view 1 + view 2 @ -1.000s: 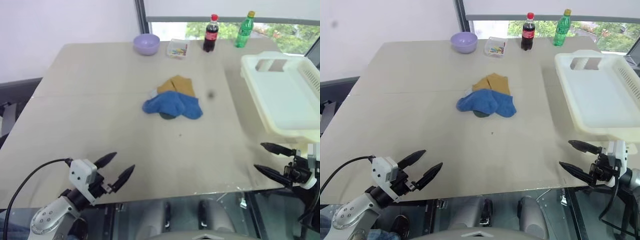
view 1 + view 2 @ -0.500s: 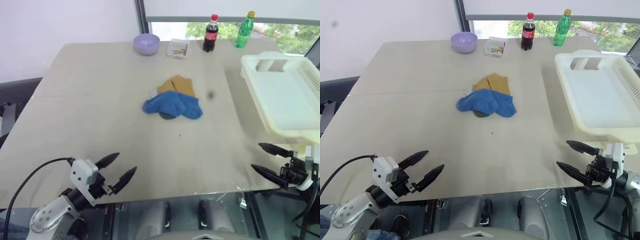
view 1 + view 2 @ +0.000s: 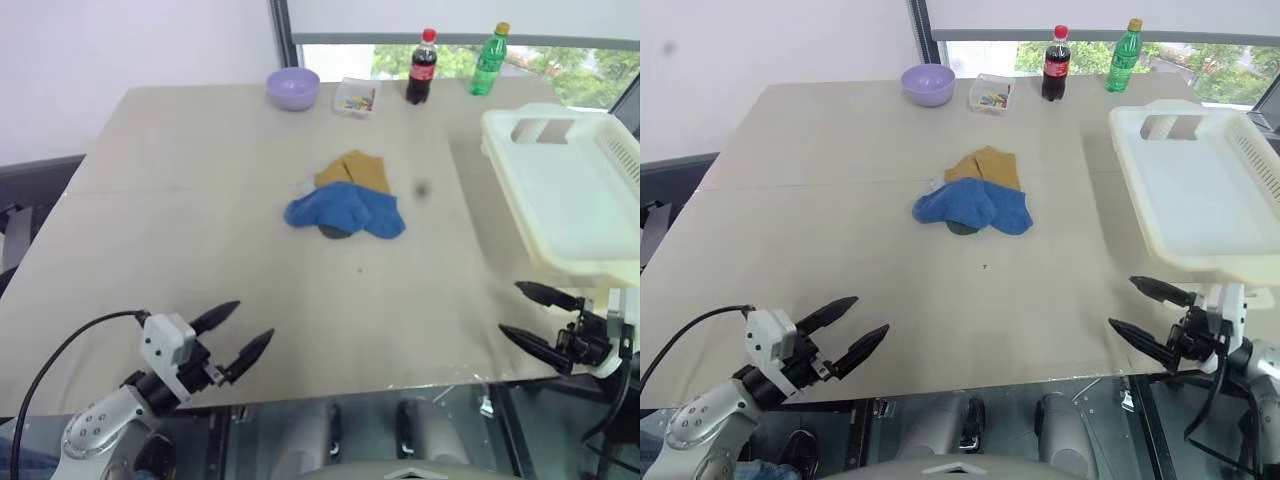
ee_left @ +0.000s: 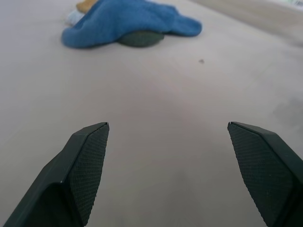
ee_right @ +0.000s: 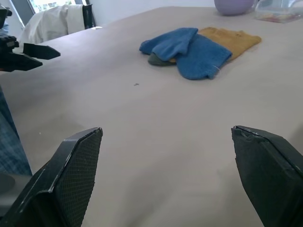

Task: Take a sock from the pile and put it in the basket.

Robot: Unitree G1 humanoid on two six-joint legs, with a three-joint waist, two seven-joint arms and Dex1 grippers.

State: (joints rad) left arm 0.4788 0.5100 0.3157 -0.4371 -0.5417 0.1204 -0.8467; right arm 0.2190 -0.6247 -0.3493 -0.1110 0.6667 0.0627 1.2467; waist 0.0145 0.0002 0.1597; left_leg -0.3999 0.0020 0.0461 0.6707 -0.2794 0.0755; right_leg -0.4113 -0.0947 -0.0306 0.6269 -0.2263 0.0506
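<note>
Soft blue sock is lying crosswise, half-hiding a grey sock underneath; my left gripper and right gripper are hovering wide open.

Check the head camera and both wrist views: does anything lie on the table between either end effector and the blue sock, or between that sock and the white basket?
Nothing visible does. Bare table separates the left end effector and the right end effector from the blue sock on the pile. The stretch from there to the basket is bare too.
</note>
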